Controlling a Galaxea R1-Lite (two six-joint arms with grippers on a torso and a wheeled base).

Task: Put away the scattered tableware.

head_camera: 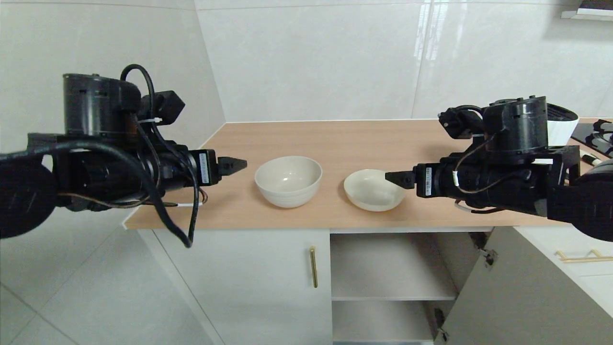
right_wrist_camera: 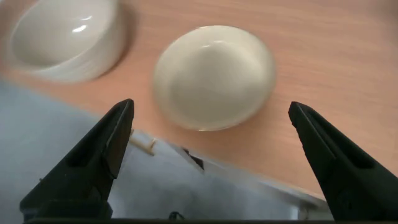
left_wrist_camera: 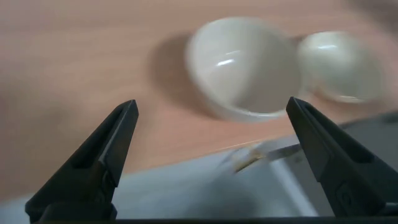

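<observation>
We judge the task barely begun. Both bowls sit on the wooden counter (head_camera: 335, 139), and neither has reached the cupboard (head_camera: 388, 263) below, whose door (head_camera: 479, 292) hangs open on the right.

The deep bowl (head_camera: 288, 181) stands upright towards the left, and the shallow bowl (head_camera: 374, 189) lies just beside it on the right, near the front edge. The two are close but apart.

The left gripper (head_camera: 234, 165) hangs level with the counter, near the deep bowl but not touching it. Its fingers (left_wrist_camera: 106, 155) are spread wide with nothing between them. The right gripper (head_camera: 395, 177) hovers at the rim of the shallow bowl with its fingers (right_wrist_camera: 102, 155) just as wide — we cannot tell from the head view whether a tip touches the rim.

What is left, as we read it, is everything — each bowl has to be gripped, lifted and set on a shelf (head_camera: 392, 287).

By our count there are two bowls, two grippers, one open cupboard and one closed door with a brass handle (head_camera: 313, 266).
</observation>
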